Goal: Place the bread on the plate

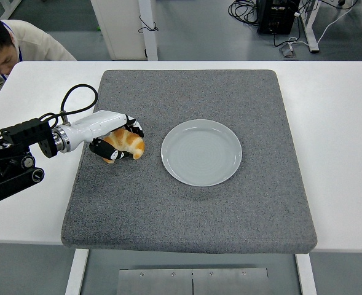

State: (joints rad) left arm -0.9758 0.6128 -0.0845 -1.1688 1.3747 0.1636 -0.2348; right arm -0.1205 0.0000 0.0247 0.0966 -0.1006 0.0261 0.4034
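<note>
A golden croissant [126, 144] lies on the grey mat [193, 203], left of the empty pale plate [201, 152]. My left hand [119, 141] reaches in from the left and its fingers are curled around the croissant from above and below. The bread still rests on the mat, a short gap from the plate's left rim. My right arm is out of view.
The grey mat covers most of the white table [340, 135]. A person [8, 43] leans in at the top left corner, beyond the table's far edge. A black cable [76, 98] loops over the left forearm.
</note>
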